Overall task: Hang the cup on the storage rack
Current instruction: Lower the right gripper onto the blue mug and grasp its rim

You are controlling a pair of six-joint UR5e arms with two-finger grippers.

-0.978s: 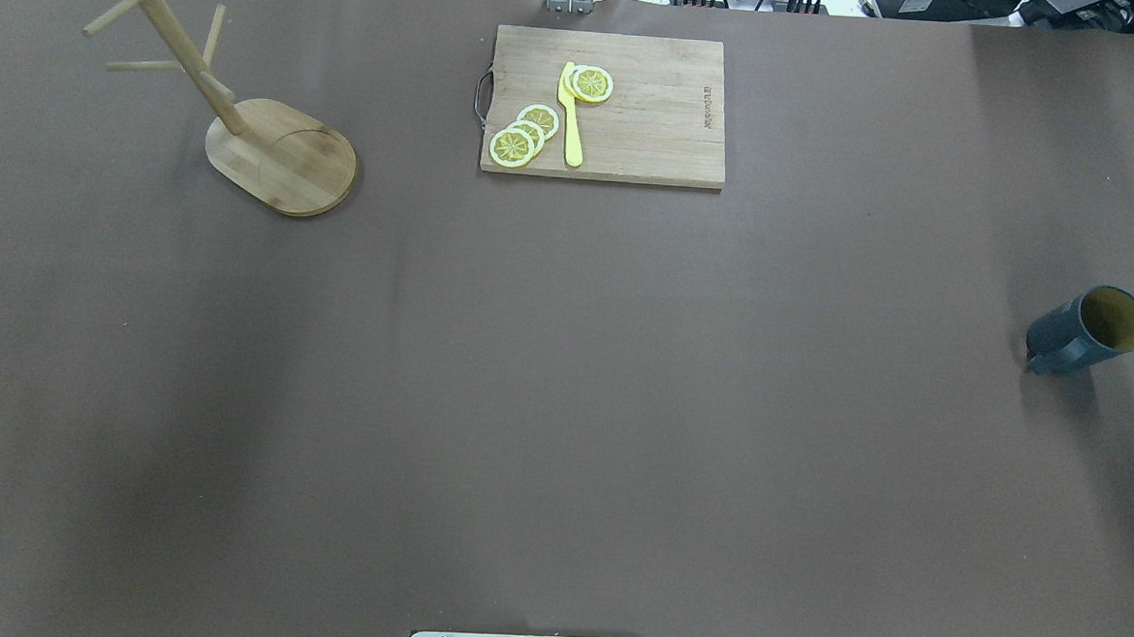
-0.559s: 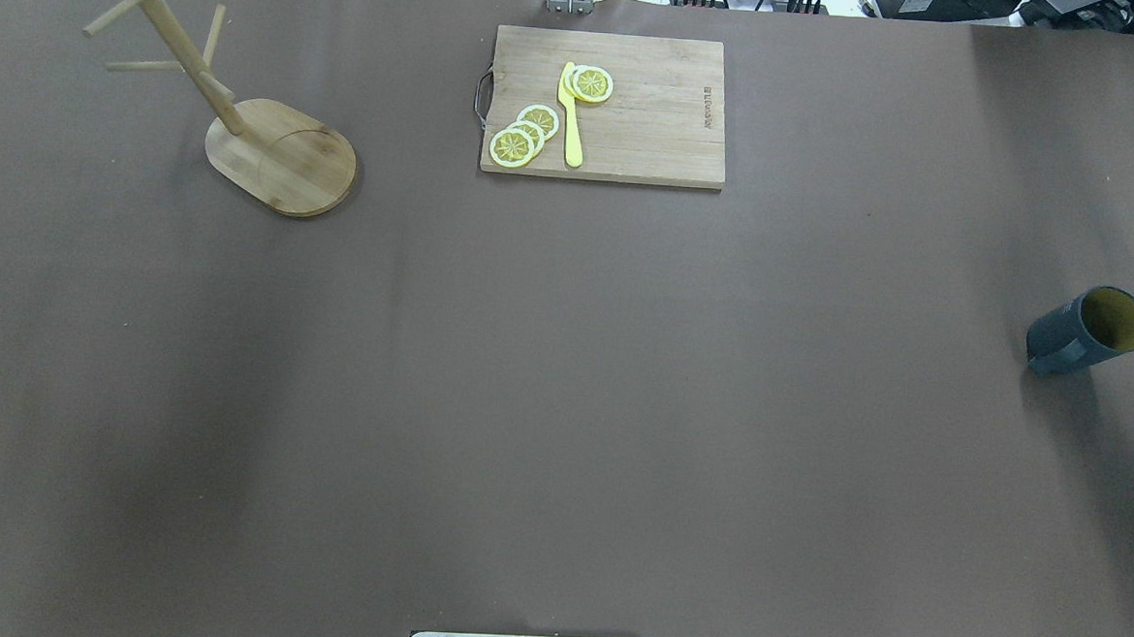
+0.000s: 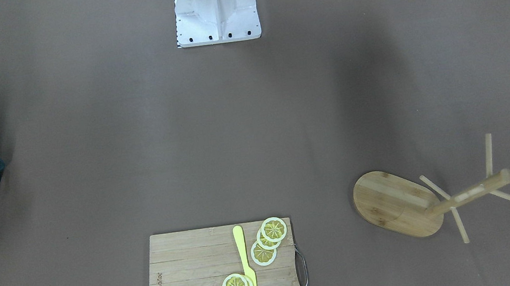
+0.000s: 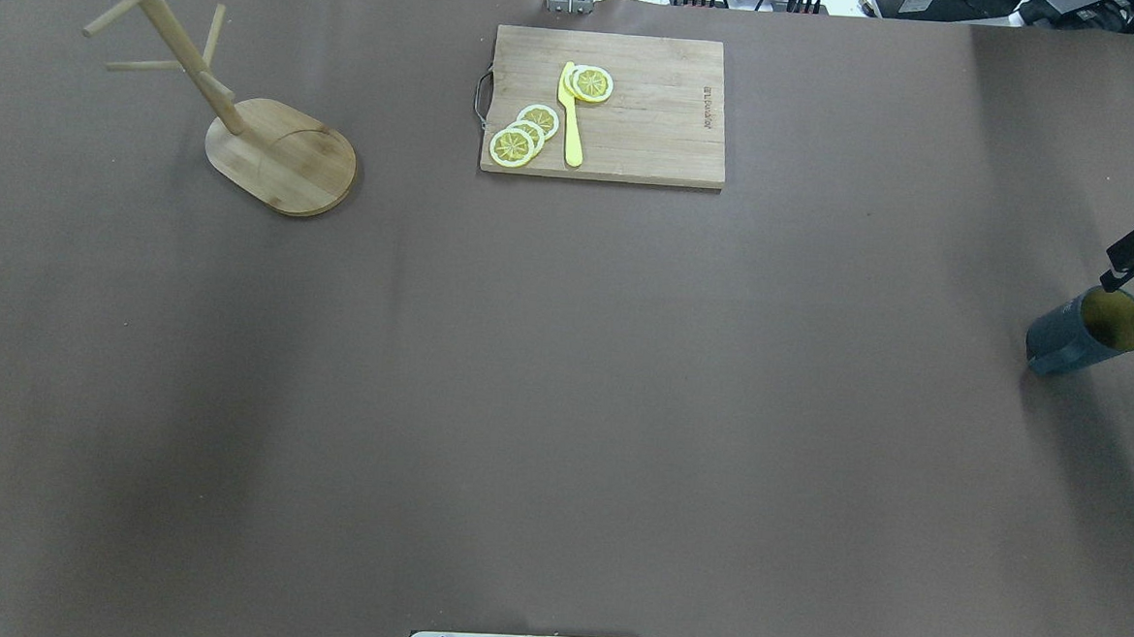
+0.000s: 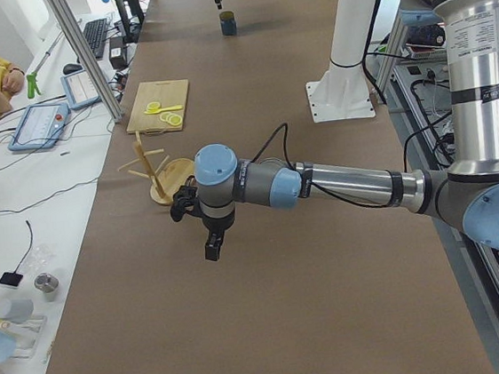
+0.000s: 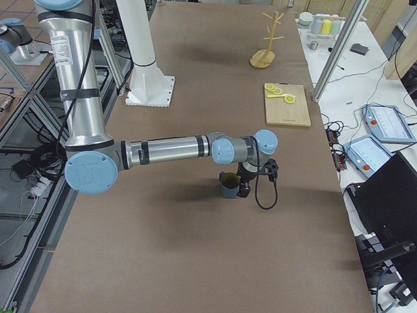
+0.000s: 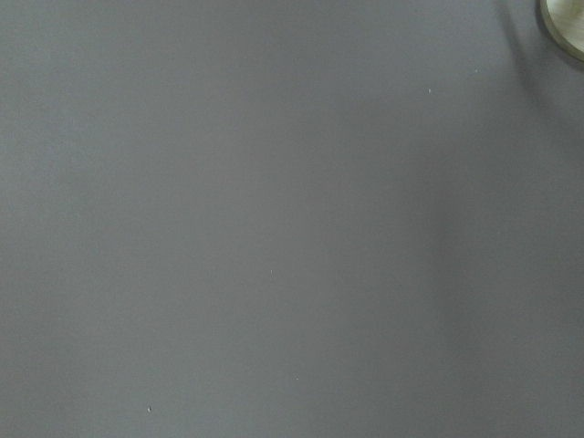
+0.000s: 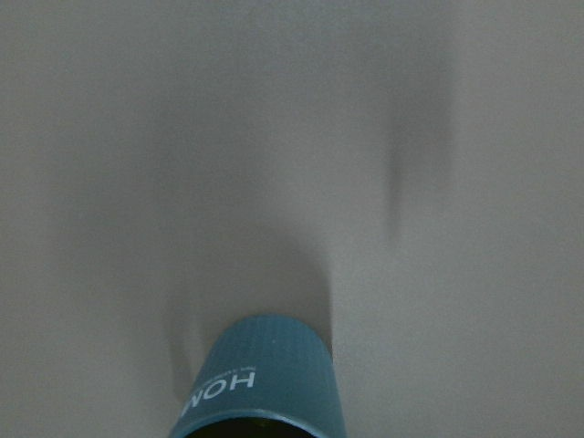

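We judge the step in hand to be the approach to the cup (image 4: 1088,331): nothing is grasped yet. The cup stands upright on the counter (image 4: 562,406) at the right edge of the overhead view, about mid-height, its handle turned toward the lower left of that frame. The storage rack (image 4: 280,153) stands in the upper left corner of the same frame, well apart from the cup, with the cutting board (image 4: 655,119) between them along the top.

In the exterior right view the right arm reaches low and nearly level across the counter, its wrist bent so that the right gripper (image 6: 244,188) points down just beside the cup. Its wrist camera shows only the cup's rim and "HOME" lettering at the bottom edge and no fingers, but the jaws are apart.

The left arm stretches level over the left part of the counter. The left gripper (image 5: 211,245) hangs downward near the rack, and we cannot tell its state.

Next, we think the right gripper must settle over the cup's wall and close firmly, leaving the handle free for a peg. The long carry to the rack may call for a hand-over.
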